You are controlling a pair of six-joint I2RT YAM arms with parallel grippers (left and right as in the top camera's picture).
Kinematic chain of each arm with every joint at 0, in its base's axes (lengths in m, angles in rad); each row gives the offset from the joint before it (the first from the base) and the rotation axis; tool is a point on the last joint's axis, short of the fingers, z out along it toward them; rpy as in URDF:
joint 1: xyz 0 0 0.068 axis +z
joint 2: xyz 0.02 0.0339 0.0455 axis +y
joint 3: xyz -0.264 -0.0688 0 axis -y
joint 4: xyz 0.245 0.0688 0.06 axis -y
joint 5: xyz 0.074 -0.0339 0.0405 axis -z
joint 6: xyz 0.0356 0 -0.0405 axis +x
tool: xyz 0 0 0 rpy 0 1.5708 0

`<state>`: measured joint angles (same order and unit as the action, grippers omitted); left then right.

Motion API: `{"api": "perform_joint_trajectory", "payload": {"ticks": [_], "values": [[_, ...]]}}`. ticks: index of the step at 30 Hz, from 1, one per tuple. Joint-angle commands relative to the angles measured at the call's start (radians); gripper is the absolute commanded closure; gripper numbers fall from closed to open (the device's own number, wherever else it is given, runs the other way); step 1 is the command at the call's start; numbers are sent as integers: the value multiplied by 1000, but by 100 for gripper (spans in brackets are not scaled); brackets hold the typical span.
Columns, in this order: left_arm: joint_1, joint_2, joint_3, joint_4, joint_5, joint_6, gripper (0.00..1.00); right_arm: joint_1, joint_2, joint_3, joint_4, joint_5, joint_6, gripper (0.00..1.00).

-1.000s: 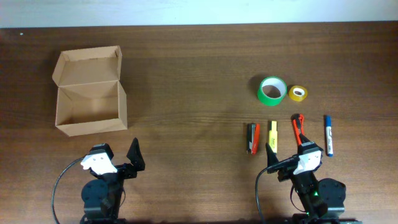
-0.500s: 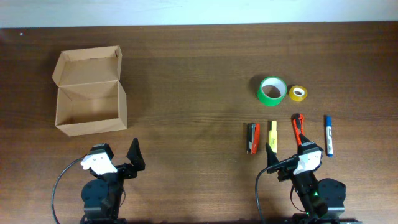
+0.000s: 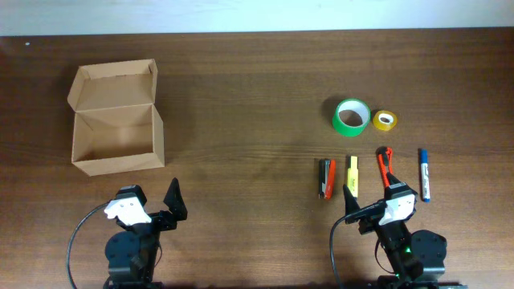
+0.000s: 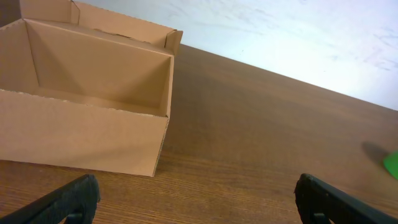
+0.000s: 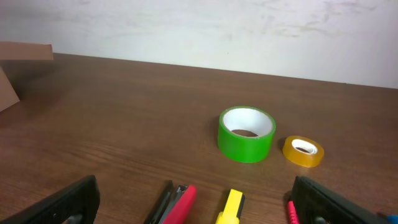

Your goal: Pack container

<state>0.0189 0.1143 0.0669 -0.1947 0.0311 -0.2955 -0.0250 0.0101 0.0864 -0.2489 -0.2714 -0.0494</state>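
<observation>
The tan cardboard container point(image 3: 116, 128) stands open at the far left, its flap lid tilted back; the left wrist view shows its empty inside point(image 4: 93, 81). My left gripper point(image 3: 152, 210) is open and empty, in front of and to the right of the box point(image 4: 196, 199). My right gripper point(image 3: 377, 205) is open and empty point(image 5: 196, 199), just in front of a red stapler point(image 3: 325, 178), a yellow highlighter point(image 3: 352, 175), an orange-red tool point(image 3: 385, 167) and a blue marker point(image 3: 424, 173). A green tape roll point(image 3: 349, 116) and a small yellow tape roll point(image 3: 385, 120) lie beyond them.
The brown wooden table point(image 3: 249, 104) ends at a white wall along the far edge. In the right wrist view the green roll point(image 5: 246, 133) and yellow roll point(image 5: 303, 151) sit behind the stapler point(image 5: 177, 202) and highlighter point(image 5: 230, 208).
</observation>
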Motion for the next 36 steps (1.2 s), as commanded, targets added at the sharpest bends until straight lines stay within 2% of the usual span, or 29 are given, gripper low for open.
{"api": "perform_joint_trajectory", "payload": {"ticks": [1, 11, 15, 18, 20, 23, 27, 28, 30, 33, 36], "values": [[-2, 1, -7, -1, 14, -5, 1, 5, -8, -8, 3, 2, 2, 1], [-2, 1, -7, -1, 15, -6, 0, 5, -8, -8, 4, 2, 3, 1], [-2, 3, 16, -4, 19, -44, 0, 5, -8, 20, 3, 2, 209, 1], [-1, 89, 125, -15, -2, -48, 0, 5, 39, 107, -9, 47, 208, 1], [-1, 230, 255, -32, 0, -47, 0, 3, 167, 203, -43, 49, 194, 1], [-1, 493, 534, -132, 0, 18, 0, 3, 480, 463, -233, 83, 111, 1], [11, 872, 1065, -507, -1, 186, 0, 3, 939, 1020, -460, 106, 27, 1], [24, 951, 1195, -603, -1, 283, 0, 3, 1027, 1154, -527, 98, 29, 1], [51, 1063, 1387, -732, -1, 373, 0, 3, 1159, 1345, -642, 98, 26, 1], [96, 1189, 1562, -912, -1, 380, 1, -35, 1294, 1448, -678, 100, 43, 1], [97, 1240, 1573, -1062, -1, 380, 0, -151, 1431, 1462, -745, 118, 65, 1]]}}
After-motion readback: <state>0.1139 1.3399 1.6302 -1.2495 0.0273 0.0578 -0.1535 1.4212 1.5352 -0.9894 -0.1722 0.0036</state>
